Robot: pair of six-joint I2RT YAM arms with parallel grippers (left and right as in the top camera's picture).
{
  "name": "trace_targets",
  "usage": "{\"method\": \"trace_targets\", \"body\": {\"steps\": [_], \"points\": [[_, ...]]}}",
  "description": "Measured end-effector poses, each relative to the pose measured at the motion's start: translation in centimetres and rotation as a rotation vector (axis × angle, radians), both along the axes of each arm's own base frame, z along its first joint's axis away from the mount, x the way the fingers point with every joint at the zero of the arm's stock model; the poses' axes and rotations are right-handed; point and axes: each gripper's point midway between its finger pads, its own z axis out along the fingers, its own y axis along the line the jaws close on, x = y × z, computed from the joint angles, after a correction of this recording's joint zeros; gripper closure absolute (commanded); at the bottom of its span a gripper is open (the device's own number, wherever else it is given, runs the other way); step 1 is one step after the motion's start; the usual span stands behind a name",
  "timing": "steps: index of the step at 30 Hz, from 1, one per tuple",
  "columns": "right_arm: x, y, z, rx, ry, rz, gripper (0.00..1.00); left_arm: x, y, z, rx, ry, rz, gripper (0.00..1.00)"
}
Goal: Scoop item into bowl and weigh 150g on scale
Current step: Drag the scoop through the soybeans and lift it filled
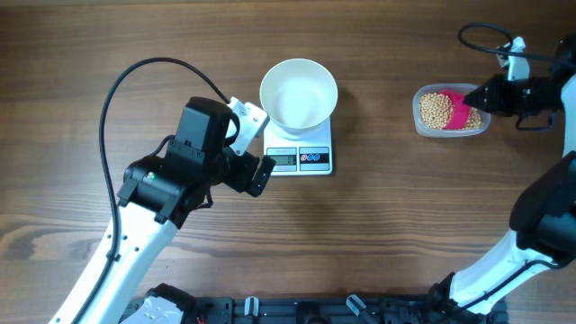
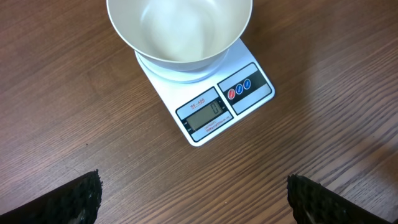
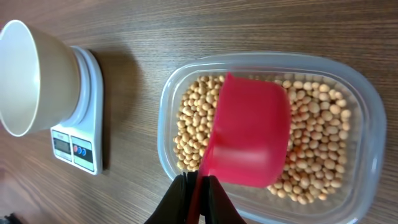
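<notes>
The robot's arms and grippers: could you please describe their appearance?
Both arms have white links and black joints. A black cable loops above the left arm; another curls by the right arm. The left gripper has black textured pads; the right gripper, slim black fingers.

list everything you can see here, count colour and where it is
bowl: one, white, empty, on the scale
scale: one, white, table centre
beans: many, tan, in the tub
tub: one, clear, right side of table
scoop: one, pink-red, over the beans, handle held
table: one, brown wood
cables: two, black, one by each arm
left fingers: two, black, open, near the scale
right fingers: two, black, shut on the scoop
</notes>
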Motion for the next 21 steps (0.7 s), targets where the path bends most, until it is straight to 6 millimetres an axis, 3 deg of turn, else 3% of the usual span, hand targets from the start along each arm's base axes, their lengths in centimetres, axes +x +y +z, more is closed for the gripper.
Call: {"method": "trace_targets", "body": {"steps": [8,16,21], "points": [[0.2,1.4,-0.1,0.093,-0.001,0.016,0.96,0.0,0.0,0.0,0.0,0.0,0.0,0.0],[0.0,-0.3,-0.1,0.155,-0.013,-0.038,0.96,0.0,0.0,0.0,0.0,0.0,0.0,0.0],[0.0,-0.1,-0.2,0.168,-0.019,-0.024,0.96,0.0,0.0,0.0,0.0,0.0,0.0,0.0]]}}
